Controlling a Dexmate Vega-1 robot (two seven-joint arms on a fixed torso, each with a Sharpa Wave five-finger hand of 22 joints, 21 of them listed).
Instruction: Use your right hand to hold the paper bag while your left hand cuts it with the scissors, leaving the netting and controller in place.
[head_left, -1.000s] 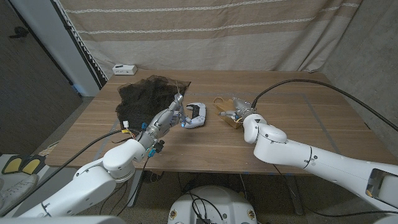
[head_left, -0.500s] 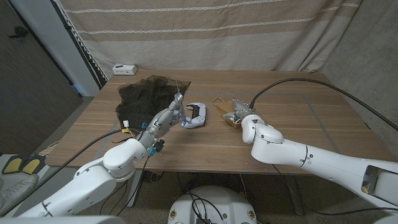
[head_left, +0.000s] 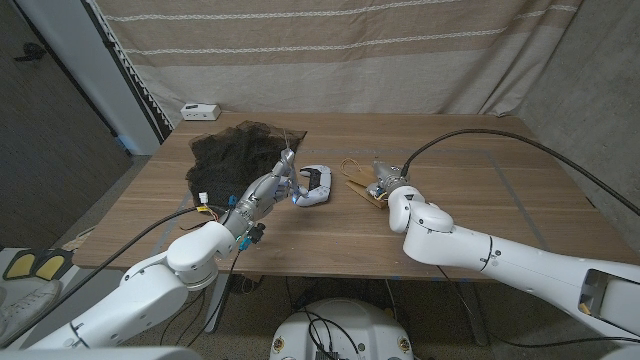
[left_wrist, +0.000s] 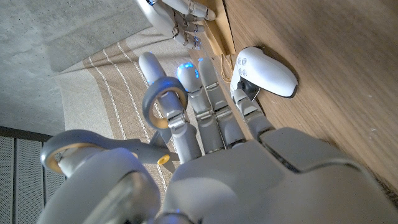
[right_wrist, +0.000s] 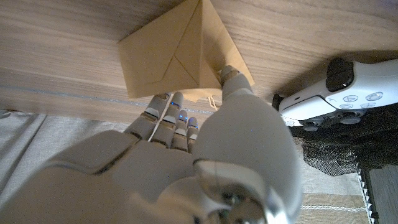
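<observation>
The paper bag (right_wrist: 177, 53) lies on the bench (head_left: 450, 215), and in the head view part of it is hidden behind the right hand (head_left: 386, 183). In the right wrist view this hand is closing on the bag's edge, with the string handle across its fingers (right_wrist: 171, 118). The left hand (head_left: 270, 188) grips one pair of scissors (left_wrist: 134, 134); a finger passes through one grey ring, and the blades stick up from the hand. One white controller (head_left: 315, 185) lies between the two hands, just beside the left fingertips. One black netting (head_left: 235, 152) lies near the bench's left edge. The right part of the bench has free room.
</observation>
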